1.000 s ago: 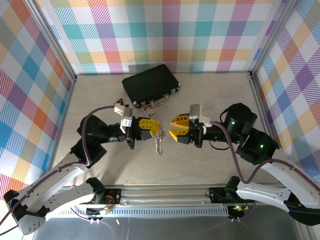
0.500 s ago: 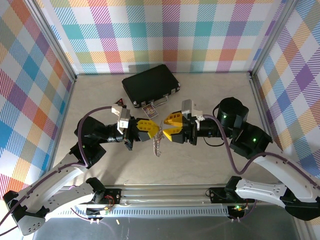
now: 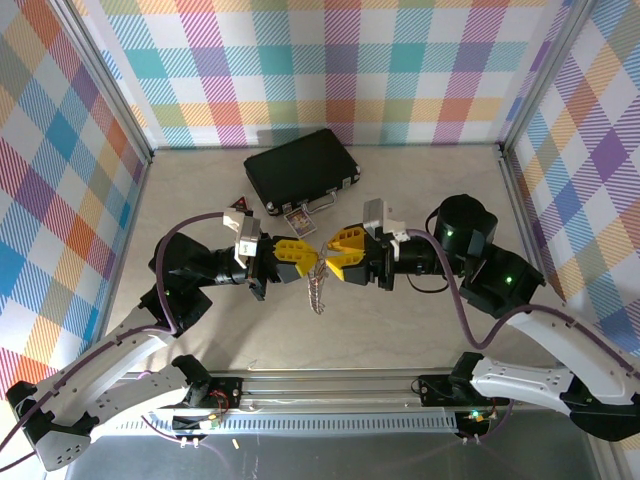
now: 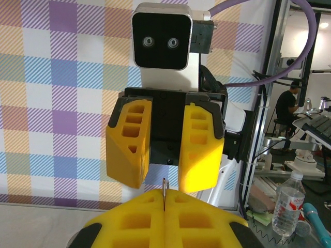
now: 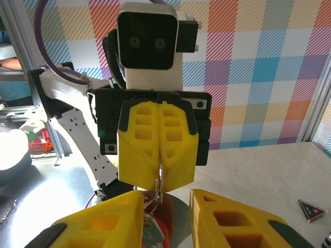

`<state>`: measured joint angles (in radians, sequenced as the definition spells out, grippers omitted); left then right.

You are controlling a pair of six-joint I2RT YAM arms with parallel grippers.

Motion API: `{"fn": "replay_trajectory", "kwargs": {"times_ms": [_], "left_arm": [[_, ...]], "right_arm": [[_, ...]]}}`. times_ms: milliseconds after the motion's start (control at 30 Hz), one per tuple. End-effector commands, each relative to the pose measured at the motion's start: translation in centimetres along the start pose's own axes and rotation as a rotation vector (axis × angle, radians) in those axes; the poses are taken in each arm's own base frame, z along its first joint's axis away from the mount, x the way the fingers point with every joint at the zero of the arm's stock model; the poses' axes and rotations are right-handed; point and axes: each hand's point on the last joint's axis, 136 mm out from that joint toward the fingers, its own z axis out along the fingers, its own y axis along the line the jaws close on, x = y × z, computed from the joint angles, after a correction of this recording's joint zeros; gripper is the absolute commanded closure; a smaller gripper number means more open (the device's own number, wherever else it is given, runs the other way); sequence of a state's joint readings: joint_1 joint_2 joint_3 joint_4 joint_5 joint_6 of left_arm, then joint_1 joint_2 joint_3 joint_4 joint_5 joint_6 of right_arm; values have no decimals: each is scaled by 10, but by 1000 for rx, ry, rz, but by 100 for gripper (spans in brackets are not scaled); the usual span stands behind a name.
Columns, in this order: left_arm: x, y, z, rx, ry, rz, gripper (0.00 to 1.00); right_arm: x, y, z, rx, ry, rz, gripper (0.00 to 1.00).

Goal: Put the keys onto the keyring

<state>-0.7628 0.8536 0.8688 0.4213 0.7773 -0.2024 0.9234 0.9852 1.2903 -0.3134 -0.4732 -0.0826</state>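
Keyring (image 5: 159, 182) is clamped between the closed fingers of the left gripper (image 3: 313, 258), held in the air over the middle of the table (image 3: 430, 190). From the right wrist view a thin silver loop pokes out of the closed yellow tips. Its chain (image 3: 318, 290) hangs straight down from the grip, with the lower end well above the tabletop.

Right gripper (image 3: 332, 256) faces the left one nose to nose, tips just beside the keyring. Its fingers (image 5: 235, 222) stand a narrow gap apart. A red-and-silver piece (image 5: 154, 223) shows low in that gap. Cannot tell if it is a key or if it is pinched.

Behind the grippers a picture card (image 3: 300, 222) lies just in front of the black case (image 3: 298, 168). A red triangular badge (image 3: 238, 203) lies flat to the case's left.
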Motion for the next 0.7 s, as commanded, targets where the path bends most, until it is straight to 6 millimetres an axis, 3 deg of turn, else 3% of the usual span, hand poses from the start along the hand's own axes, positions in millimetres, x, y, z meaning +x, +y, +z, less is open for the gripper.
{"fn": "replay_trajectory", "kwargs": {"times_ms": [0, 500, 667], "left_arm": [[-16, -10, -1, 31, -45, 43, 100], [-14, -7, -2, 18, -40, 40, 100], [-14, -7, -2, 17, -39, 41, 100]], "right_arm": [[-3, 1, 2, -17, -15, -13, 72], [2, 6, 8, -64, -5, 8, 74], [3, 3, 10, -52, 1, 7, 81]]}}
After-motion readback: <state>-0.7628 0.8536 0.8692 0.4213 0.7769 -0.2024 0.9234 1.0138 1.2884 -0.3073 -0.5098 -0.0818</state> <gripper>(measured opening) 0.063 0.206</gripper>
